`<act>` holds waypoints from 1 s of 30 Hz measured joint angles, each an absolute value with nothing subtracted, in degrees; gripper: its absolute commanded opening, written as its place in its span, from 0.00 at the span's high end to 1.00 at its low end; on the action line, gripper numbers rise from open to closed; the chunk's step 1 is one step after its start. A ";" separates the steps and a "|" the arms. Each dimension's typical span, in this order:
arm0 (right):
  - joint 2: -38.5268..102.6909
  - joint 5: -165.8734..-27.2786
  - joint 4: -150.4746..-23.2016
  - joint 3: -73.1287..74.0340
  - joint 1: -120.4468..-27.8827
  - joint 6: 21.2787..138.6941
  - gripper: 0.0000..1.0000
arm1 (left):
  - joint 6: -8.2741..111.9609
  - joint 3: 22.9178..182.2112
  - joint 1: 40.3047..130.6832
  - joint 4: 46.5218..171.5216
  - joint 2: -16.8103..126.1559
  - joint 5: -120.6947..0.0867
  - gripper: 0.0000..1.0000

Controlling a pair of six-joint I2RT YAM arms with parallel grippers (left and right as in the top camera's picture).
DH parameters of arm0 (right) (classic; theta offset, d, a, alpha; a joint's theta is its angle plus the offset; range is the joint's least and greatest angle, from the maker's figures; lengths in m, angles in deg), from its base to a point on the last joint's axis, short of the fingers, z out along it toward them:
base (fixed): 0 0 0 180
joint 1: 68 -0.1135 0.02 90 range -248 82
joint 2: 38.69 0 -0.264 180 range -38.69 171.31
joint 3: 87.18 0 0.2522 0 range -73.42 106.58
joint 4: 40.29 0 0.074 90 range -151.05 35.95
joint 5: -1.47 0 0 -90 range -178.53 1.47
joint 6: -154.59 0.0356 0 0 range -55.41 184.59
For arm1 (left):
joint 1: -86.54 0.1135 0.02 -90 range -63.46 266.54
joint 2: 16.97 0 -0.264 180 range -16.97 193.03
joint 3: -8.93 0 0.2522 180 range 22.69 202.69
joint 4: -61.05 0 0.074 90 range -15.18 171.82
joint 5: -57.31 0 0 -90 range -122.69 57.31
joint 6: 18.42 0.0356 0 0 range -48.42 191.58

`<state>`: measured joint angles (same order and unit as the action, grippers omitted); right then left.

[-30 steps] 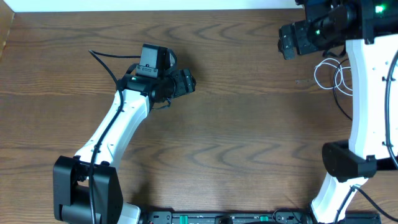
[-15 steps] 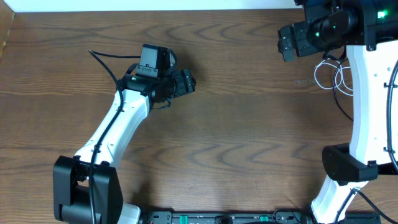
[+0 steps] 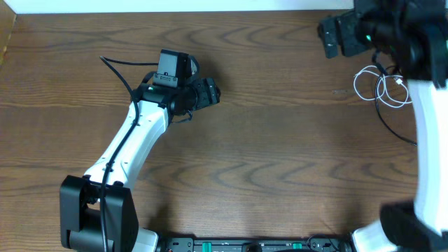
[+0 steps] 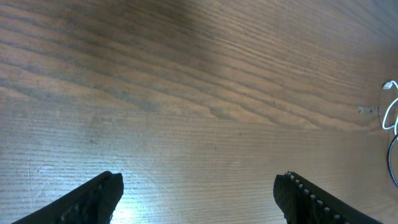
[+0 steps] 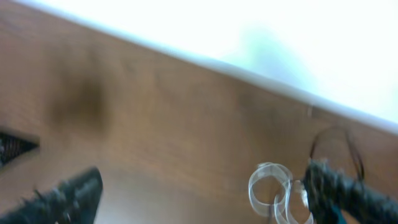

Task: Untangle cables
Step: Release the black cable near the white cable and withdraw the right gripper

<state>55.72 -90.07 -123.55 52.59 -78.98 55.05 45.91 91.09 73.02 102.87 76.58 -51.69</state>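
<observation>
The white cable (image 3: 381,85) lies in small loops at the far right of the table, with the thin black cable (image 3: 392,122) crossing it and trailing toward the right edge. My right gripper (image 3: 329,38) is open and empty, to the upper left of the cables. Its wrist view is blurred and shows the white loops (image 5: 268,186) and a black loop (image 5: 336,144) near its right finger; the gripper (image 5: 205,194) holds nothing. My left gripper (image 3: 212,92) is open and empty, far left of the cables. In its wrist view (image 4: 199,194) the white cable (image 4: 390,112) shows at the right edge.
The wooden table (image 3: 280,154) has a white wall along its far edge (image 3: 175,5). The right arm's white link (image 3: 430,140) stands over the table's right side, beside the cables. The left arm (image 3: 133,147) stretches from the front left.
My right gripper has moved up and to the right, toward the far edge, and its arm has swung right, uncovering more of the cables. The left arm has not moved.
</observation>
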 measured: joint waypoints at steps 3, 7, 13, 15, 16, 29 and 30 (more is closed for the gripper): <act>45.34 -90.01 -111.63 39.08 -78.46 54.00 0.01 | 45.93 91.07 73.02 102.83 76.58 -51.67 0.18; 33.01 -89.99 -97.97 21.64 -77.26 52.75 0.01 | 45.93 91.09 73.02 102.83 76.58 -51.67 0.18; 18.72 -89.94 -79.79 -4.08 -74.94 51.90 0.01 | 45.91 91.09 73.02 102.85 76.58 -51.65 0.18; 14.28 -89.99 -74.70 -12.48 -74.11 51.59 0.01 | 45.93 91.09 73.02 102.80 76.58 -51.67 0.18; 11.90 -89.99 -71.57 -16.87 -73.76 51.51 0.01 | 45.91 91.09 73.02 102.87 76.58 -51.67 0.18; -18.40 -89.96 -49.26 -54.35 -72.34 50.50 0.01 | 45.91 91.09 72.98 102.87 76.58 -51.65 0.18; -20.25 -89.96 -48.62 -55.73 -72.25 50.22 0.01 | 45.91 91.09 72.98 102.85 76.58 -51.65 0.18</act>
<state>-20.25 -89.96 -48.62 -55.73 -72.25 50.22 45.91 91.09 72.98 102.85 76.58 -51.65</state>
